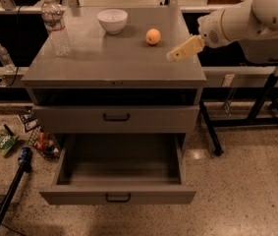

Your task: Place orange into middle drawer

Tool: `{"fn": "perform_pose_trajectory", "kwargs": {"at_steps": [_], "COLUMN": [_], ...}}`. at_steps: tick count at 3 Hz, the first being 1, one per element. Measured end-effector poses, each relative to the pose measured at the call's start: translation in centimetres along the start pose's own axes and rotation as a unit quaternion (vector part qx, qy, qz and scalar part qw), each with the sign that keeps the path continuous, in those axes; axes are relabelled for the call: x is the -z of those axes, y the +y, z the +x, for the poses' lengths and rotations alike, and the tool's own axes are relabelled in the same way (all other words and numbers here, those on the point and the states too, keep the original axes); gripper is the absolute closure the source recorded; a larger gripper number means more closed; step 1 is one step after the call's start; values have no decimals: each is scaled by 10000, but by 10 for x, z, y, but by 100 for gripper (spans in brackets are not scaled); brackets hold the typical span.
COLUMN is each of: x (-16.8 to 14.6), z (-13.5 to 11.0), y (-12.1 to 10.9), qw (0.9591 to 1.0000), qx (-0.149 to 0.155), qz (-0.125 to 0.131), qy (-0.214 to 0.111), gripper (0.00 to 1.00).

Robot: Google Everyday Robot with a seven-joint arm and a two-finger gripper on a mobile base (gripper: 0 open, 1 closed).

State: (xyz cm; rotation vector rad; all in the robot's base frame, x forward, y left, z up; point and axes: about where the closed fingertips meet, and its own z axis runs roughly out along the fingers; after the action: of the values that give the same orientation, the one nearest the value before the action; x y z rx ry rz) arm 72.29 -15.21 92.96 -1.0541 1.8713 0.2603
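The orange sits on the grey cabinet top, right of the white bowl. The middle drawer is pulled out and holds nothing; its black bar handle faces me. The closed drawer front is above it. My gripper comes in from the right on the white arm. It hovers over the right part of the cabinet top, a short way right of and nearer than the orange, not touching it.
A clear water bottle stands at the cabinet top's left. A small bottle stands on the ledge at left. Packets and a can lie on the floor at left. A black stand is at right.
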Motion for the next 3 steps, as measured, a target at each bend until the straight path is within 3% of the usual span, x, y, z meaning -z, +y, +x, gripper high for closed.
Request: {"fn": "perform_pose_trajectory", "kwargs": {"at_steps": [1,3], "x": [-2,-58], "z": [-1,-14], "y": [2,-30], "qw": [10000,9970], "qx": [-28,81], "qz": [-28,50], "qy": [-2,-766], "gripper": [0,0]}}
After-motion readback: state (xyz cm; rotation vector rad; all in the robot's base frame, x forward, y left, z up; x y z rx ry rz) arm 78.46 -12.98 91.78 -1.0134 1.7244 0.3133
